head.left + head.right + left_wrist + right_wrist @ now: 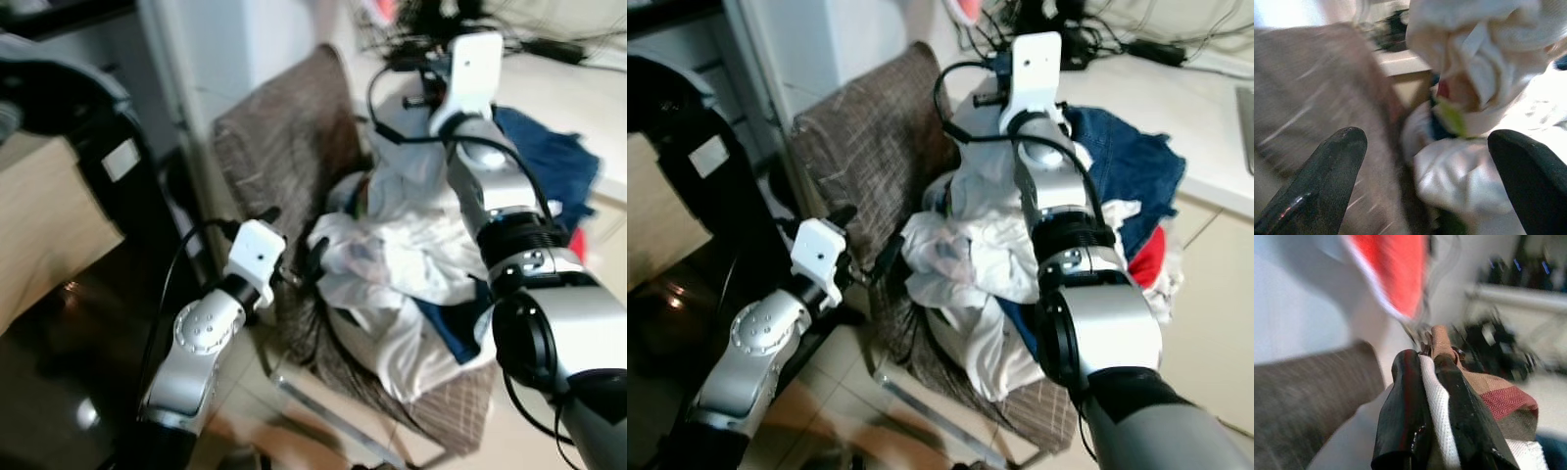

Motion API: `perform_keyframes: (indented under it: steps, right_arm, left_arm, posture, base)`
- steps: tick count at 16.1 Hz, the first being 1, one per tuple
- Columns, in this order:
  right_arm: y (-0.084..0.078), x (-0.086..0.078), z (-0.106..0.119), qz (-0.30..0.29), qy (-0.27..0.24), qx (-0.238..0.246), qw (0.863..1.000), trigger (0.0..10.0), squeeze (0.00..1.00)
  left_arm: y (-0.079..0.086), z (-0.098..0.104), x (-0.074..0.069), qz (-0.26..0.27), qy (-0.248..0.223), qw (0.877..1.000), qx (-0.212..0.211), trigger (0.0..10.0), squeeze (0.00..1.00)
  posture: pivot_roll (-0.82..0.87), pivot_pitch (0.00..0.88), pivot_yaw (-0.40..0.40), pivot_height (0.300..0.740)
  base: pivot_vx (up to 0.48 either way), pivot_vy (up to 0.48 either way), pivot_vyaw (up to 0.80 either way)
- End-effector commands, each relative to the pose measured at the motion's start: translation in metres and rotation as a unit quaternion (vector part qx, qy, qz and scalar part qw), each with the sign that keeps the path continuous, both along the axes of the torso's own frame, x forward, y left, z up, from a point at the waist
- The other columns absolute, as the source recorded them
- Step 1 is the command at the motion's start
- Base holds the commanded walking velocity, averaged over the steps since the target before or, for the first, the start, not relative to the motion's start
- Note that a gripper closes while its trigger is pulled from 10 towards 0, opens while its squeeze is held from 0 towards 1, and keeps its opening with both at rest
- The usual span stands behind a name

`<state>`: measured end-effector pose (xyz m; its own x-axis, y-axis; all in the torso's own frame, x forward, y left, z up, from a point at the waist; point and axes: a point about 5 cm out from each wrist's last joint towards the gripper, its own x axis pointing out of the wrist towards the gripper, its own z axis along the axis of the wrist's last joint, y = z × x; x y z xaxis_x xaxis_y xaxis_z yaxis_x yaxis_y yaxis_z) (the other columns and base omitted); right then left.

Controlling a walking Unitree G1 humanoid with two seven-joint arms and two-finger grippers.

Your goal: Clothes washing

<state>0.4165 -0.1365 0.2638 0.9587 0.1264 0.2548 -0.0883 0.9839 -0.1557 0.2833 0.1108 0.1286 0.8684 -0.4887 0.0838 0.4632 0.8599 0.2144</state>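
Right wrist view: right hand pinches white cloth, strip lengthwise betw. fingers.

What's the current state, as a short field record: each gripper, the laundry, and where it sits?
left gripper: open, fingers spread, at the chair's left edge beside the pile, holding nothing
right gripper: shut on white garment, raised above the top of the pile
laundry pile: mostly white clothes, with blue garment and some red at the right
chair: brown woven, carries the pile
focus: wrist views blurred
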Motion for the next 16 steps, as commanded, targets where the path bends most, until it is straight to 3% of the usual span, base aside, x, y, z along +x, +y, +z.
perform_keyframes:
  steps: [1,4,8,13,16]
  right_arm:
    - [0.007,-0.002,0.031,0.01,-0.064,-0.012,0.998,0.0,0.0]
    - [0.008,-0.001,0.023,0.014,-0.05,-0.007,0.999,0.0,0.0]
    - [0.014,-0.003,0.017,0.032,-0.059,-0.008,0.998,0.0,0.0]
    - [0.016,-0.003,0.005,0.045,-0.035,0.014,0.998,0.0,0.0]
    - [0.023,-0.003,0.004,0.064,-0.035,0.006,0.997,0.0,0.0]
  left_arm:
    - [0.0,0.001,0.004,0.024,-0.002,1.0,-0.006,10.0,0.0]
    - [-0.001,-0.001,0.009,0.075,0.004,0.997,-0.015,10.0,0.0]
    - [-0.004,-0.007,0.009,0.099,0.007,0.995,-0.002,10.0,0.0]
    - [0.001,-0.007,0.011,0.129,-0.004,0.991,0.022,10.0,0.0]
    - [0.003,-0.006,0.011,0.142,-0.001,0.99,0.004,10.0,0.0]
  posture:
    - [0.07,0.0,-0.039,0.74]
    - [0.07,0.0,-0.041,0.74]
    - [0.08,0.0,-0.044,0.74]
    - [0.09,0.0,-0.039,0.74]
    - [0.1,0.0,-0.039,0.74]
  base:
    - [0.0,0.0,0.55]
    - [0.0,0.0,0.48]
    - [0.0,0.0,0.45]
    - [0.0,0.0,0.41]
    - [0.209,0.0,0.27]
